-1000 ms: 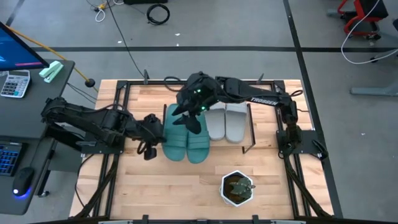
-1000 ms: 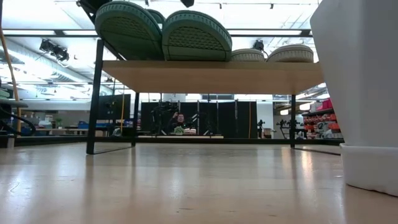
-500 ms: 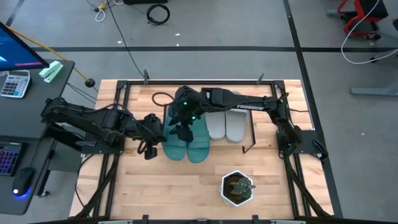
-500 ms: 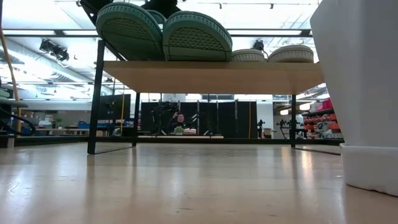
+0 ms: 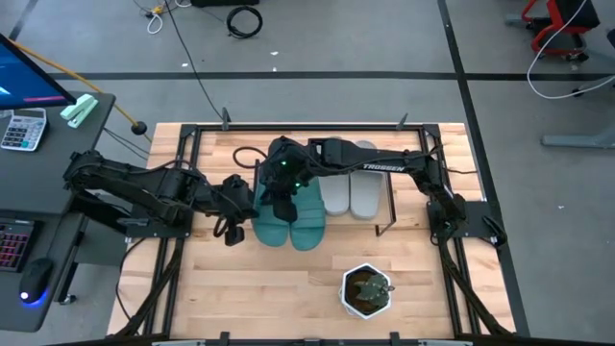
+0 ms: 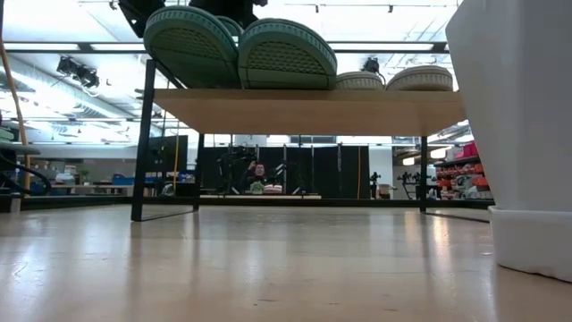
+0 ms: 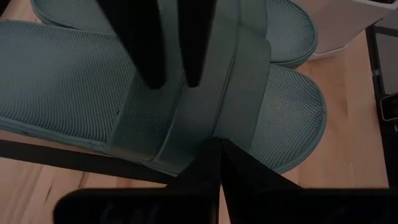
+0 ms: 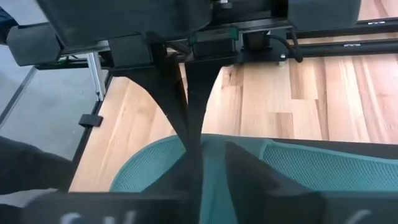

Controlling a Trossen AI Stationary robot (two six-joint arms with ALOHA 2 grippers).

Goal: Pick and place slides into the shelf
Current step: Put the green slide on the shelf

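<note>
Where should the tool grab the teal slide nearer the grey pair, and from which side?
Probably the wide strap of that teal slide, taken from above: it lies flat, sole down, on the shelf, close beside the other teal slide, so the raised strap is the part most open to a pinch.

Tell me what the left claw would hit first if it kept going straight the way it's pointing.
Most likely the nearer teal slide on the shelf. The left claw, shut, sits right at its strap, where the right claw also is; depth is unclear.

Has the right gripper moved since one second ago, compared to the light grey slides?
Yes. In the high view the right gripper has shifted left and down, away from the light grey slides, and now sits over the teal slides.
</note>
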